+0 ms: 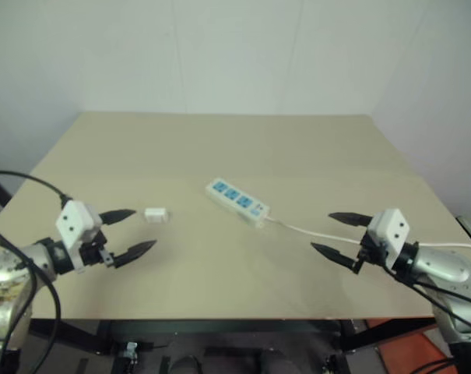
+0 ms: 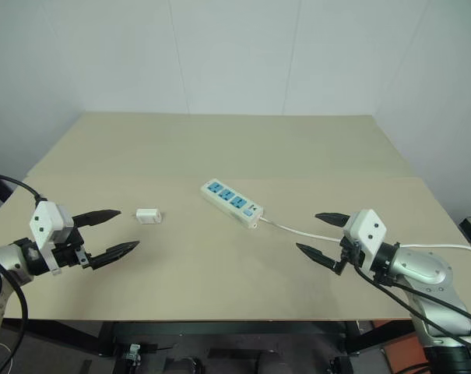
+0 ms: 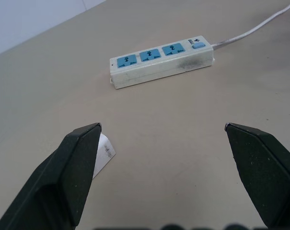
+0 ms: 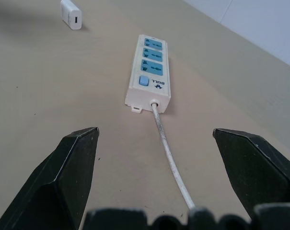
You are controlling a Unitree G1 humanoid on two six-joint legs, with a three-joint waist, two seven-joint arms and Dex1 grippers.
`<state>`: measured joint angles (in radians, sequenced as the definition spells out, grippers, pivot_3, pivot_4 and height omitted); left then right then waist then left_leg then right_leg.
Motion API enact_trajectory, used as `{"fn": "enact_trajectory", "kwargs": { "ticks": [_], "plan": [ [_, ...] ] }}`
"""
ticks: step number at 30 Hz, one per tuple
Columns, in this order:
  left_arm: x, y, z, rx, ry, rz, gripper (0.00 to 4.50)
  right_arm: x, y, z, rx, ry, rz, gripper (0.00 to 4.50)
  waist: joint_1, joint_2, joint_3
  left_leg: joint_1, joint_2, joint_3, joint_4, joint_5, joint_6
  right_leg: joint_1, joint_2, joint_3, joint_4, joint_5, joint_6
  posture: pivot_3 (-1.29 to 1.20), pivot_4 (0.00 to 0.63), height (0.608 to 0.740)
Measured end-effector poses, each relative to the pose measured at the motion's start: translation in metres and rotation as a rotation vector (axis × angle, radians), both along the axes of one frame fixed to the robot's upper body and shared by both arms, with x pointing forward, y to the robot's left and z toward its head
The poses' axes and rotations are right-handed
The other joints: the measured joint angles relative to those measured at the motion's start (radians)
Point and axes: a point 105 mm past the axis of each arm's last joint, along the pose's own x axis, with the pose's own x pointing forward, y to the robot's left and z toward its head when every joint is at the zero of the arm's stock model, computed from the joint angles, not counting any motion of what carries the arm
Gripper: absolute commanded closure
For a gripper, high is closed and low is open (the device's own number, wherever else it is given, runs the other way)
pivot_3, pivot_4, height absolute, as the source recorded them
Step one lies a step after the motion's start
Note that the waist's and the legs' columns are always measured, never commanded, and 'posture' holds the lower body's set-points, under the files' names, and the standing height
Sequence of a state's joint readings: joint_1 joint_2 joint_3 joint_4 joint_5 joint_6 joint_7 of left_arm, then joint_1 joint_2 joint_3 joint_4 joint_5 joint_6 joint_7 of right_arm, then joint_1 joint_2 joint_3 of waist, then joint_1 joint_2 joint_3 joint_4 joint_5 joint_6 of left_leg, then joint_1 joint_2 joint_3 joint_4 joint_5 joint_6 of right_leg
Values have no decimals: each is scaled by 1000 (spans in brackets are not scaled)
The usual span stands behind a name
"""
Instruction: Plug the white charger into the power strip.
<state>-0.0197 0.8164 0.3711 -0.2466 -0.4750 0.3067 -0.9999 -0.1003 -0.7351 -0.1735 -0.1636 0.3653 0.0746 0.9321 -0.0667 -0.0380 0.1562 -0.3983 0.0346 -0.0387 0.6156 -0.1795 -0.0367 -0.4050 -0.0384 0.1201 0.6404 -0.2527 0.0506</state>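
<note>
One white charger point(image 2: 148, 216) lies left of centre on the beige desk point(image 2: 235, 148), apart from the one power strip point(image 2: 233, 202) at centre, which shows three blue sockets and a cord point(image 2: 297, 231) trailing right. Left pincer point(image 2: 110, 232), lower left, and right pincer point(image 2: 319, 234), lower right, both hang spread and empty.

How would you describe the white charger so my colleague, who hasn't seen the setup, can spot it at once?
On the beige table, start at the power strip lying diagonally near the middle. Toward the robot's left, just ahead of the open left gripper, lies the white charger. It is a small plain white block, far shorter than the strip, with no blue sockets and no cord.
</note>
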Motion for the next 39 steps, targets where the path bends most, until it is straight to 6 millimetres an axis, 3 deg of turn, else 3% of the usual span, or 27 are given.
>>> {"fn": "enact_trajectory", "kwargs": {
  "ticks": [4,11,18,22,26,31,39],
  "plan": [
    [1,0,1,-1,-3,4,0,1,1,-1,3,-4,-12,27,0,0,0,0,-1,-1,0,0,0,1,0,-1,0,0,0,0,150,740],
    [1,0,2,-3,-10,3,0,4,1,2,1,-17,-17,27,0,4,3,1,-3,-22,1,0,0,13,-5,-24,-1,-4,-4,0,150,740],
    [3,-2,4,-4,-14,-1,0,10,6,-2,33,-10,-52,27,10,7,6,2,-1,-18,1,0,0,11,-4,-22,1,-5,-6,0,150,740],
    [5,-7,5,-6,-17,-17,0,24,28,-13,107,2,-69,27,3,7,6,2,-1,-17,1,0,0,10,-4,-21,1,-5,-5,0,150,740],
    [9,-14,7,-11,-15,-41,0,60,64,-23,195,13,-144,27,-5,8,7,3,-1,-17,0,0,0,10,-4,-21,3,-5,-6,0,150,740],
    [12,-19,7,-16,-11,-64,0,87,96,-38,207,45,-161,27,2,8,7,-4,-1,-17,0,0,0,3,-4,-21,3,-3,-8,0,150,740],
    [14,-16,5,-23,1,-68,0,112,111,-56,212,71,-174,27,-3,9,7,-6,-1,-17,-2,0,0,1,-4,-21,4,-1,-12,0,150,740]
  ]
}}
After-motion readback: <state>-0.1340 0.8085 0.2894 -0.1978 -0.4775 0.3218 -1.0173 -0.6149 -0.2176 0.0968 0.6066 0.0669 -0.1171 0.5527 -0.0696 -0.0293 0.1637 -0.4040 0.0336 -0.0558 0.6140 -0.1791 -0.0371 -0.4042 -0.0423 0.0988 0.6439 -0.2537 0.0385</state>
